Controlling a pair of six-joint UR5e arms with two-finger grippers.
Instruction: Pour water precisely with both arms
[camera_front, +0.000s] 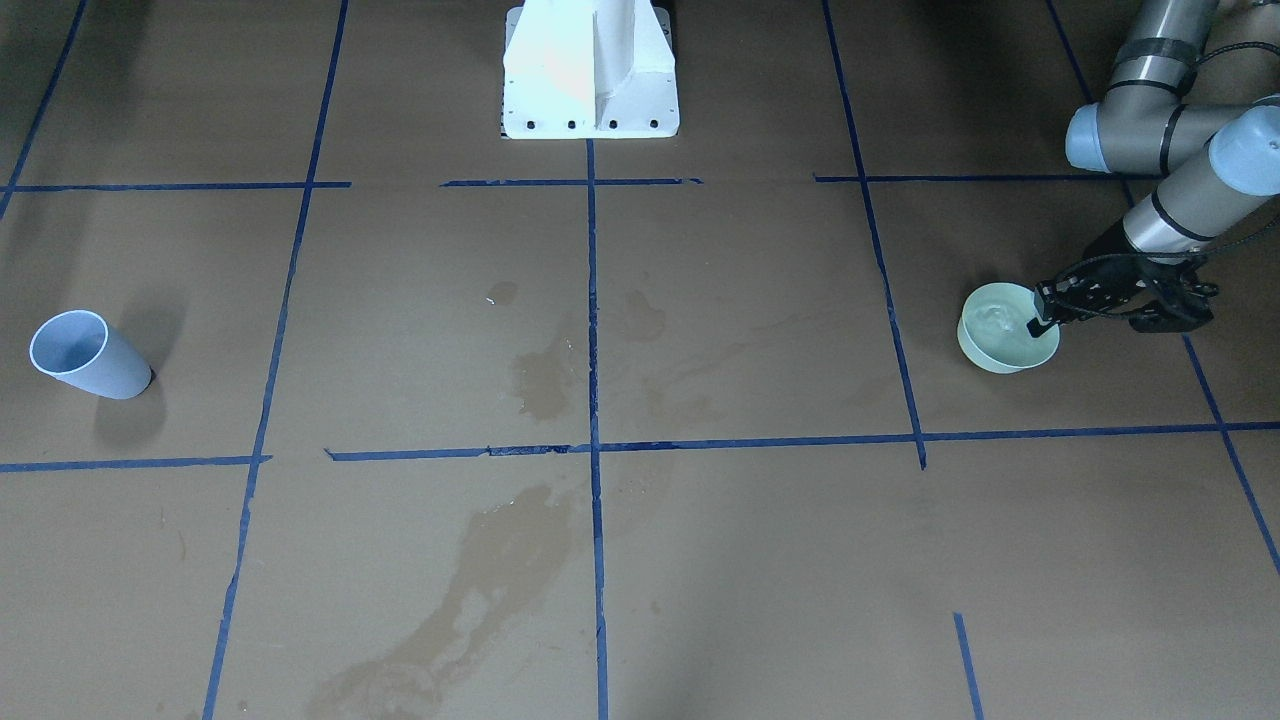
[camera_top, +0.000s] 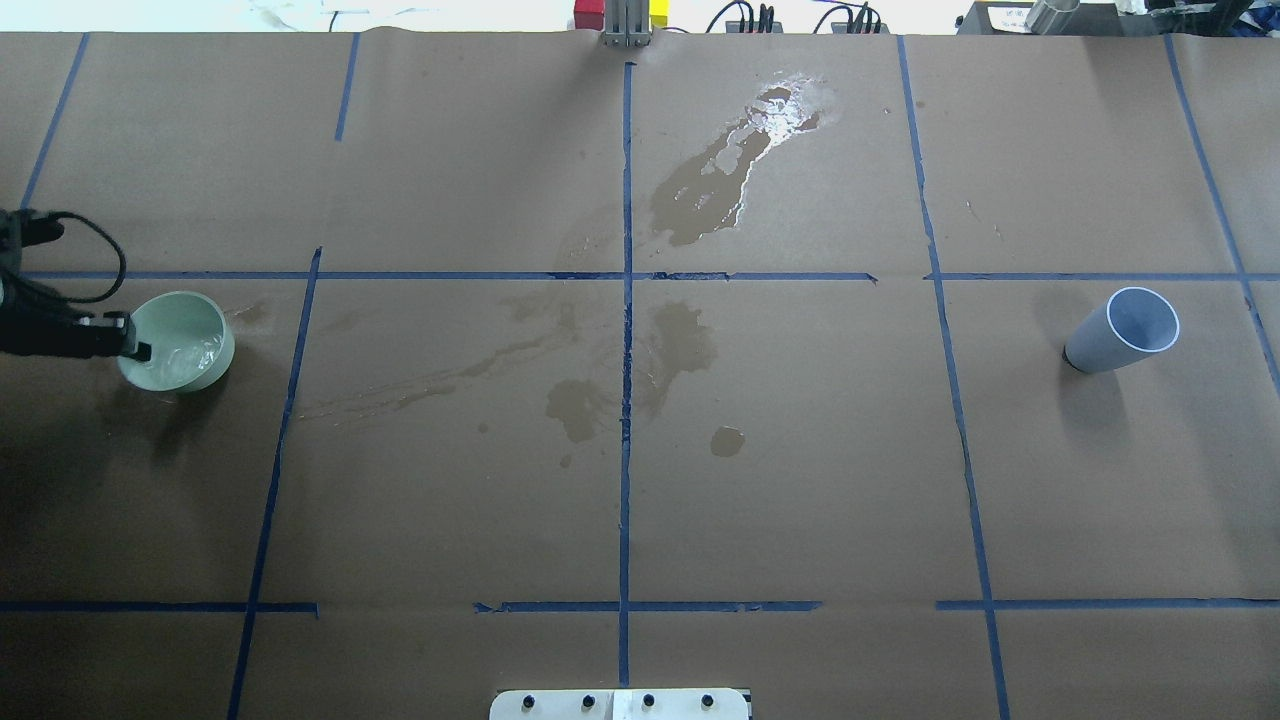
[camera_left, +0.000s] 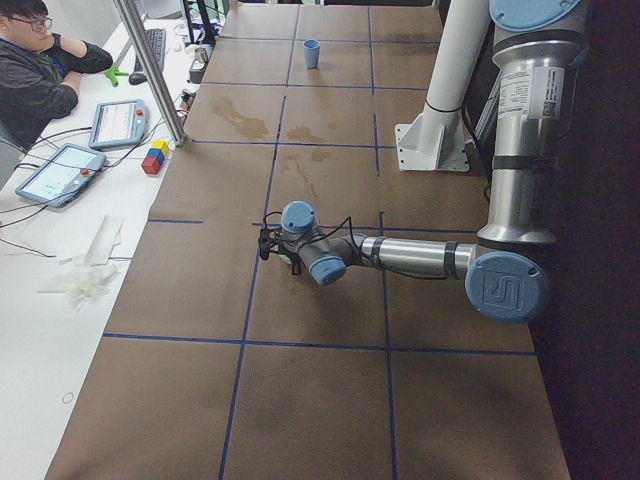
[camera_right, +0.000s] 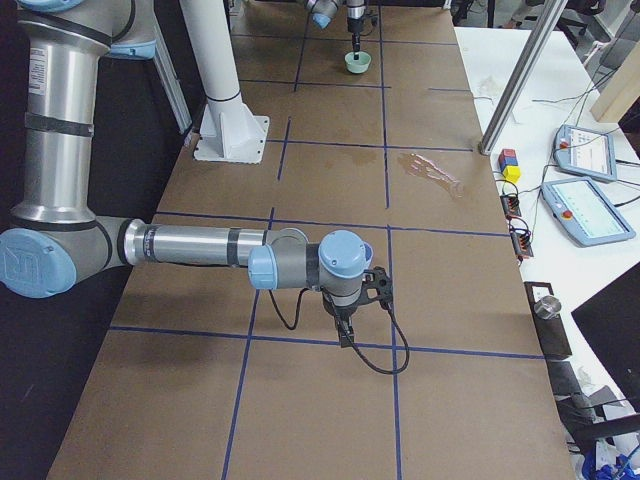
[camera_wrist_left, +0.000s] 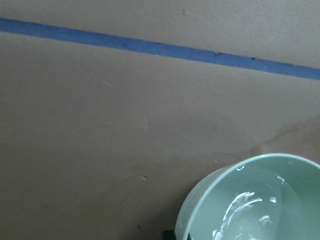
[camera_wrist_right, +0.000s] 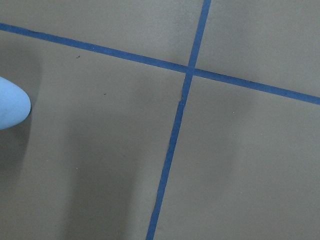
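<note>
**One bowl in my left pincer, one cup far off**

In the overhead view, my left pincer comes in at the far left edge, midway down. It is closed on the rim of the single pale green bowl, with one finger inside the wall. The water lies in that bowl as a thin glossy sheen. From across the table, my left arm reaches down to the bowl in the upper right of the frame.

In the middle of the brown paper I count one long shiny puddle at upper centre. Below it are three darker wet blots, with faint streaks trailing left towards the bowl.

At the right, midway down, stands one pale blue cup, well apart from the bowl and touched by nothing.

My right arm shows only from the side. It lies low across the lower middle of that frame, and its pincer points down at the paper. I cannot tell whether that pincer is open or closed.
</note>
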